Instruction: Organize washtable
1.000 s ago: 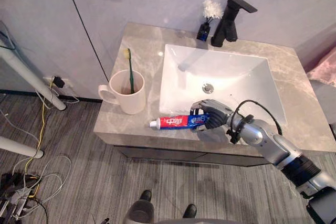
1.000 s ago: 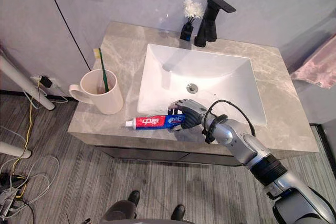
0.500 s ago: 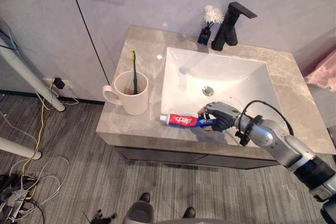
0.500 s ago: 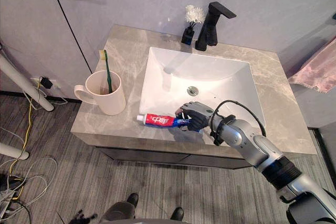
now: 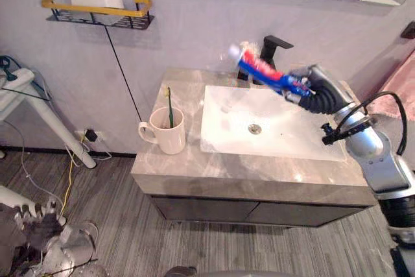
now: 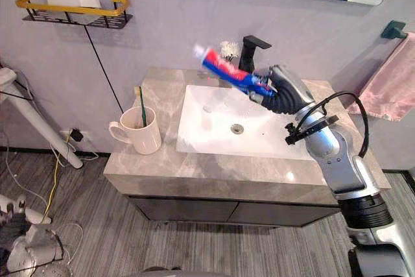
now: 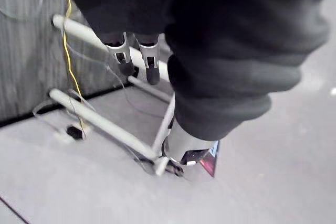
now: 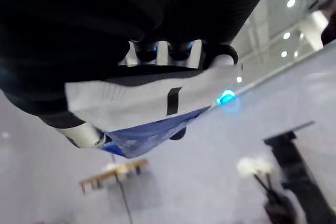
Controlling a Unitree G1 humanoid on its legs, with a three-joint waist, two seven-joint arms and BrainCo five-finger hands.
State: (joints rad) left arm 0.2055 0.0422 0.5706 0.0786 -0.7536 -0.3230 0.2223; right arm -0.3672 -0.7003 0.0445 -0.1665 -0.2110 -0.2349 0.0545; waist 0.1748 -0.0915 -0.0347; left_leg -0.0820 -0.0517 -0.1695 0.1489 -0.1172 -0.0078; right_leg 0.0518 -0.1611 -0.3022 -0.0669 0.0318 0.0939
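A red, white and blue toothpaste tube (image 5: 264, 69) is held in the air above the white sink (image 5: 224, 131), slanting with its cap end up and to the left. My right hand (image 5: 314, 87) is shut on its tail end. In the right wrist view the fingers (image 8: 164, 51) curl over the tube's flat crimped end (image 8: 152, 103). A cream mug (image 6: 145, 135) with a green toothbrush (image 6: 141, 112) in it stands on the stone counter (image 5: 194, 167) left of the sink. My left hand (image 7: 151, 65) is rising at the lower left, fingers spread and holding nothing.
A black faucet (image 6: 251, 48) and a small vase with a white flower (image 6: 226, 48) stand behind the sink. A yellow-edged wall shelf (image 5: 97, 6) holds a soap bar. A pink towel (image 6: 391, 89) hangs at the right. White rack legs (image 5: 45, 118) stand left of the counter.
My right hand has lifted the toothpaste tube off the counter's front edge and up over the sink. The camera has also moved back and up, bringing the wall shelf and mirror into the picture.
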